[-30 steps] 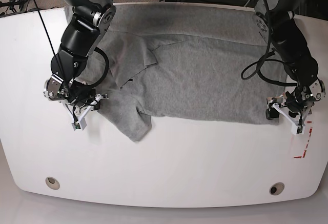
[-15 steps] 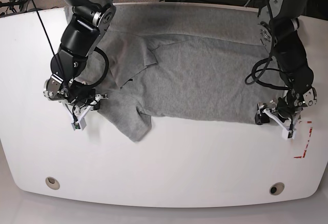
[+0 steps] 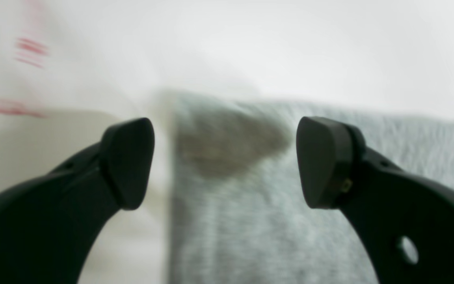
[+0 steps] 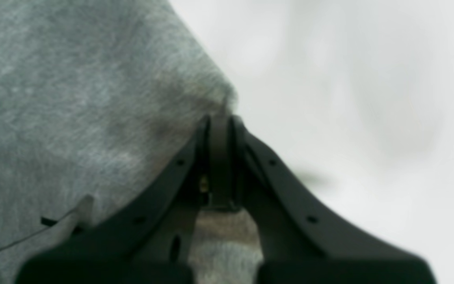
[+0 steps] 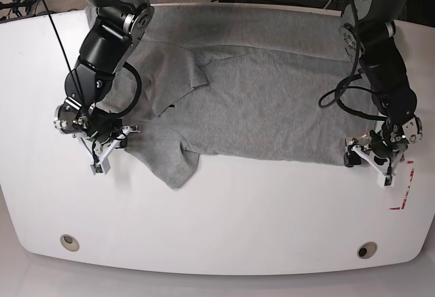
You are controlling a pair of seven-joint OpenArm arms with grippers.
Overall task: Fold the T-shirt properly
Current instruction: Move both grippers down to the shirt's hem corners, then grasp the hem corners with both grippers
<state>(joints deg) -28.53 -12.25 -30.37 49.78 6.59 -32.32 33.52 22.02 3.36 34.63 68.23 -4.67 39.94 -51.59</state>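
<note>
The grey T-shirt (image 5: 272,107) lies spread across the white table (image 5: 238,222), with one sleeve folded over near the collar. In the base view my right gripper (image 5: 102,155) sits at the shirt's left edge. Its wrist view shows the right gripper (image 4: 219,122) shut with T-shirt (image 4: 85,110) cloth pinched at its tips. At the shirt's lower right corner is my left gripper (image 5: 370,160). The left wrist view shows the left gripper (image 3: 225,161) open, its black fingers (image 3: 128,161) either side of the T-shirt (image 3: 274,213) corner, just above the table.
Red tape marks (image 5: 402,195) lie on the table just right of the left gripper, and again as tape marks (image 3: 30,49) in the left wrist view. Two round holes (image 5: 68,241) (image 5: 367,250) sit near the front edge. Cables run behind the table.
My left gripper has moved left from beside the shirt to straddle its lower right corner, still open. The right gripper has drawn the cloth slightly to the left.
</note>
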